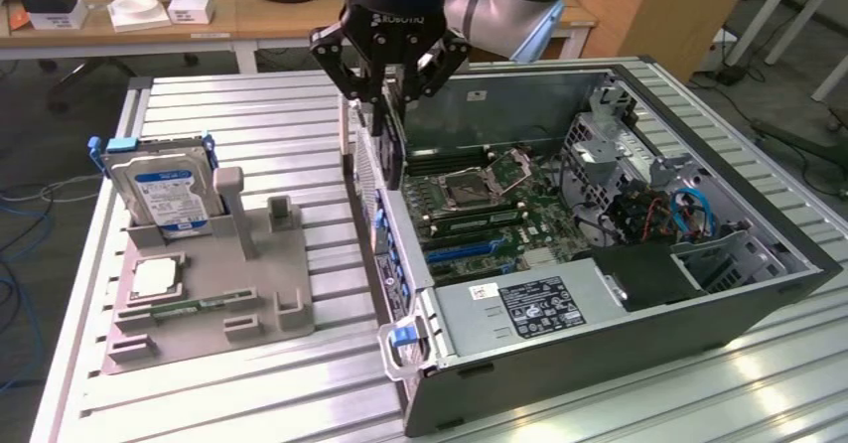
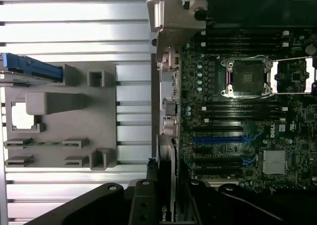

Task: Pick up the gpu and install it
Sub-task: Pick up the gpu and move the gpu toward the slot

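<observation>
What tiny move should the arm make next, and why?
Probably carry the thin dark circuit card over the long blue slot: the black end effector holds it upright beside the computer case's wall, not yet above that slot.

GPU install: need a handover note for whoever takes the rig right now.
Gripper: shut on the gpu, with the card hanging edge-down.
Where: the gpu is over the open PC case, by the wall nearest the grey holder tray. The hard drive stands in the tray.
Done: the gpu is picked up and off the tray.
Left: the card is not seated. The blue slots on the motherboard are bare.
</observation>
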Action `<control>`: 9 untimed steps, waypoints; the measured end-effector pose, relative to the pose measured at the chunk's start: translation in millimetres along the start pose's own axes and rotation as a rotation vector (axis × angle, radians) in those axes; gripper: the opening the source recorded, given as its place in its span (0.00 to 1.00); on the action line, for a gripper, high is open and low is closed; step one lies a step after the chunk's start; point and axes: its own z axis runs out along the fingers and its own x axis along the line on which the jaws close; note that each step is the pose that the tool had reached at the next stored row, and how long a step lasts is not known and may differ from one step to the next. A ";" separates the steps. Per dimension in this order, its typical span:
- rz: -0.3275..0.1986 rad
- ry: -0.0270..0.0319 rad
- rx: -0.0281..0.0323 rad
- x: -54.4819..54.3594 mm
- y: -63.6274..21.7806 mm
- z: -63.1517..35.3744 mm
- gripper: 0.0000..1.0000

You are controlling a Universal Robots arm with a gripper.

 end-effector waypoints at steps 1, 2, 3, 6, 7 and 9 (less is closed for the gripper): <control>0.000 0.0000 0.0000 -1.6 0.0 0.0 0.26; 0.000 0.0001 0.0000 -3.3 0.1 -0.1 0.26; 0.000 0.0000 0.0000 -5.2 0.2 -0.1 0.26; 0.000 0.0000 0.0000 -10.2 0.3 -0.2 0.26; 0.000 0.0000 0.0000 -11.9 0.4 -0.2 0.26; 0.000 0.0001 0.0000 -15.1 0.5 -0.3 0.26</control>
